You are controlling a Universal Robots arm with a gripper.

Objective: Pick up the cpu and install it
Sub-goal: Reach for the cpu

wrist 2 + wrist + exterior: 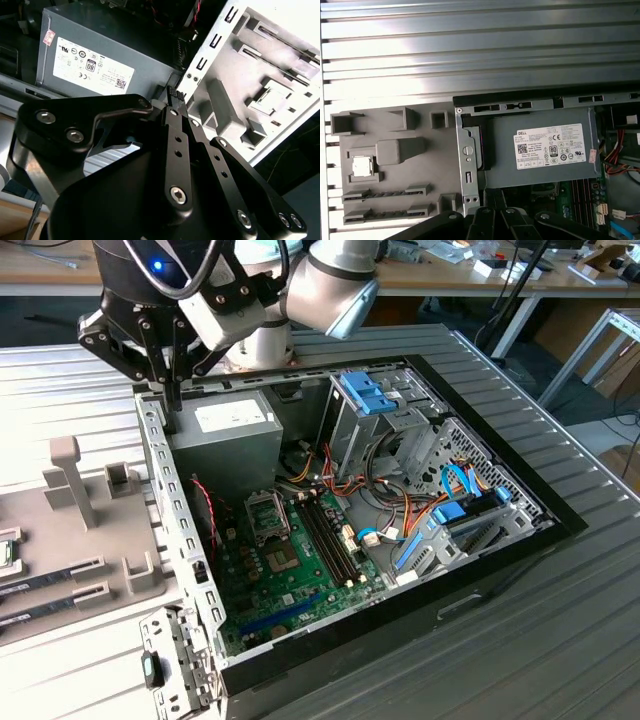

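Note:
The cpu [361, 166] is a small silver square chip lying in a recess of the grey parts tray [420, 165], beside the open computer case. My gripper [172, 392] hangs over the case's left wall, by the corner of the grey power supply [225, 435]. Its fingers [177, 100] are shut with nothing between them. In the first wrist view the gripper [492, 201] sits over the case edge, well apart from the cpu. The motherboard's socket [265, 515] lies inside the case, next to the memory slots.
The case's metal wall [165, 490] stands between the tray and the motherboard. Memory sticks [55, 582] lie in the tray's long slots. Upright tray posts [68, 480], drive cages with blue latches [365, 395] and loose cables [400, 510] crowd the area.

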